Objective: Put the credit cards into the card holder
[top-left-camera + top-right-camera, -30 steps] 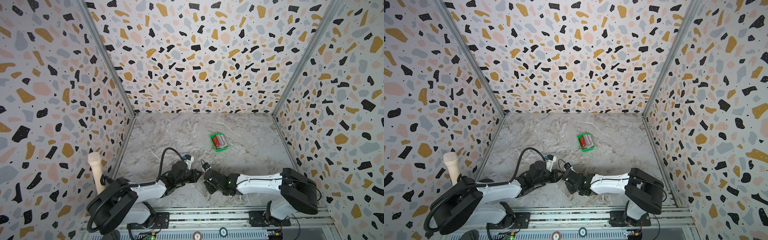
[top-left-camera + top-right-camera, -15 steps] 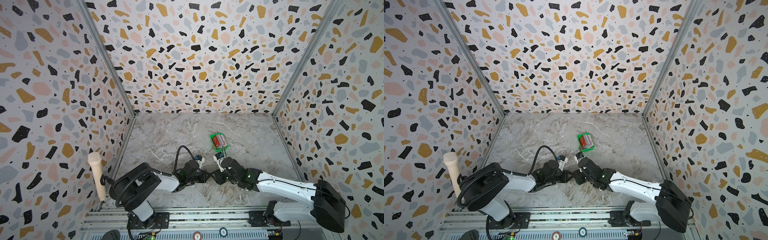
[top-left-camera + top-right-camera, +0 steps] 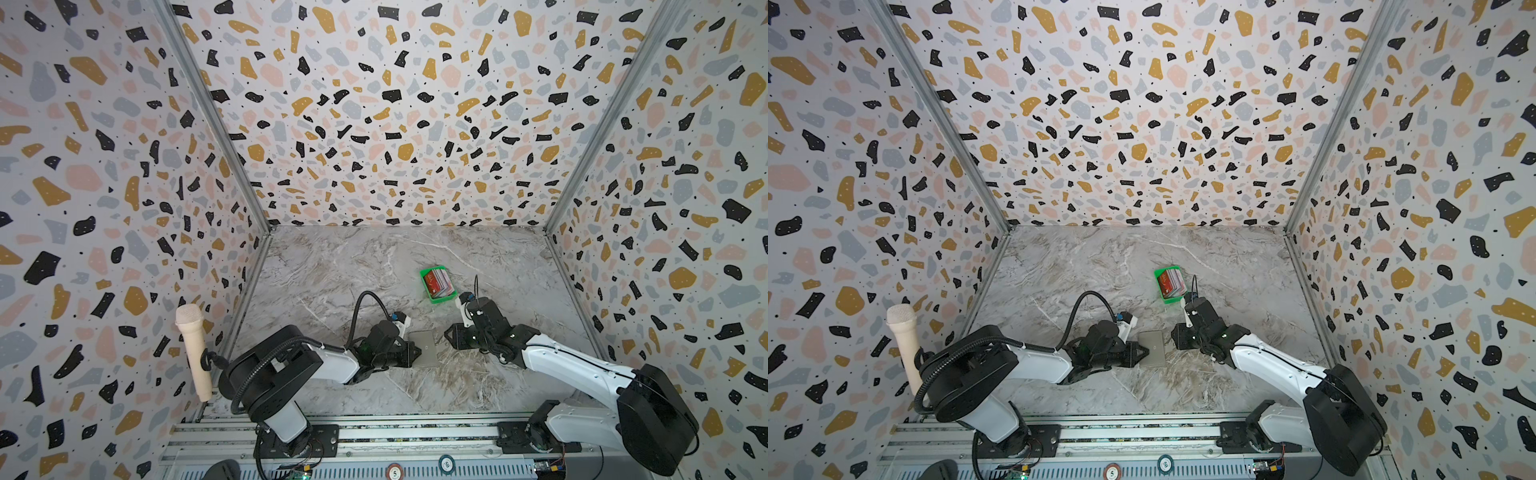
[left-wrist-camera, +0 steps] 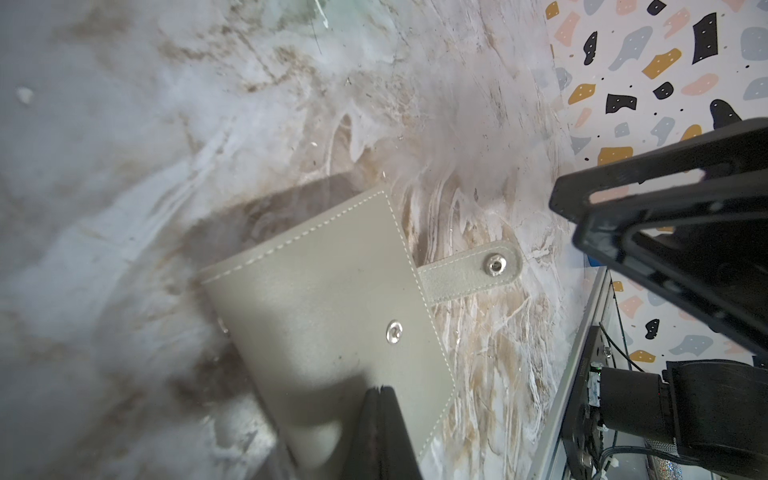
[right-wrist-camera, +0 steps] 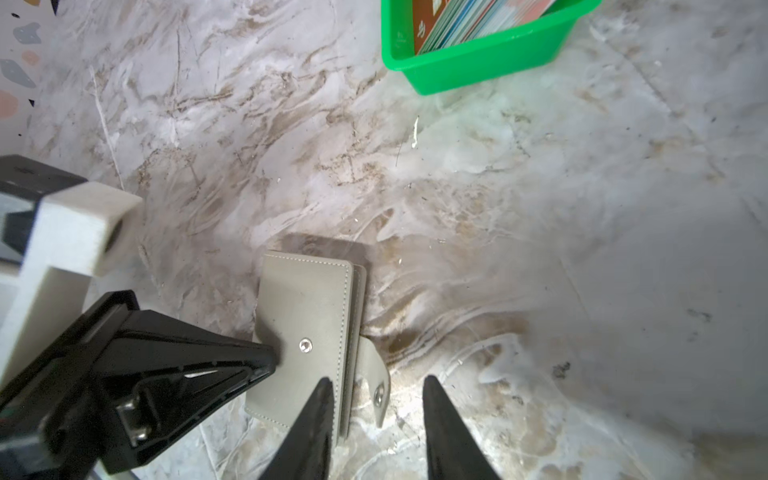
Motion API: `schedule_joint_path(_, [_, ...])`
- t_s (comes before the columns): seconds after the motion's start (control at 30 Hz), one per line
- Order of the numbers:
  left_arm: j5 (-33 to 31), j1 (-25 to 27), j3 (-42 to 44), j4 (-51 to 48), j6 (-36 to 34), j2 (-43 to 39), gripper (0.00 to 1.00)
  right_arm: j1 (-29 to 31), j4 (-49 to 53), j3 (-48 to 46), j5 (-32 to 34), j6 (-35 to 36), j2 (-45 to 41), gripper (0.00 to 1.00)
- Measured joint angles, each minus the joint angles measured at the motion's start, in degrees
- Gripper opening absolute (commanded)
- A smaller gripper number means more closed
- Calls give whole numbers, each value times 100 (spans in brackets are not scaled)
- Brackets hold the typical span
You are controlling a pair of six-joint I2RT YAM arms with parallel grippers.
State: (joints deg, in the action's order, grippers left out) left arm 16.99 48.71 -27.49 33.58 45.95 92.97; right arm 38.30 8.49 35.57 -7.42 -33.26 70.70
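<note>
Card holder [image 3: 424,348] [image 3: 1152,350] at 6 o'clock on the marble table [image 3: 332,266], flat and folded, flanked by both grippers in both top views.

Left gripper [image 3: 417,354] [image 3: 1144,354] at the holder's 9 o'clock edge, fingers squeezed tight together with no gap. In the left wrist view [image 4: 378,411], tips lying over the grey cover [image 4: 332,299], just short of the round snap stud [image 4: 394,332]. Impossible to tell whether pinching the cover or only pressing on it.

Right gripper [image 3: 448,338] [image 3: 1174,338] at the holder's 3 o'clock edge, fingers parted to a narrow gap, nothing clamped. In the right wrist view [image 5: 378,379], one fingertip over the stitched edge of the cover [image 5: 307,316], the second over bare table. Unsnapped strap [image 5: 376,374] [image 4: 469,270] loose between them, sticking out past the cover with its metal snap showing.

Credit cards [image 3: 439,283] [image 3: 1170,281] [image 5: 469,20] at about 1 o'clock from the holder, near it but apart. Packed on edge in a green tray [image 3: 424,274] [image 3: 1160,272] [image 5: 478,66], a red card facing outward, blue, white and pink edges behind it. None out of the tray, none in the holder.

Cream microphone [image 3: 193,349] upright off the table's 9 o'clock side, against the speckled wall.
</note>
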Motion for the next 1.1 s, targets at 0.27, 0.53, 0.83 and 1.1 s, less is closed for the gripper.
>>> schedule_joint_path(0.27, [0, 0, 0, 2, -13, 7, 0, -31, -66, -85, -214, -81, 103, 29])
schedule_joint_path(0.53, [2, 0, 0, 4, -13, 7, 0, -37, -175, -155, -306, -136, 214, 20])
schedule_joint_path(0.83, [2, 2, 0, 4, -13, 7, 0, -37, -232, -201, -380, -164, 234, 7])
schedule_joint_path(1.1, [2, 2, 0, 4, -13, 7, 0, -37, -262, -201, -428, -162, 245, 12])
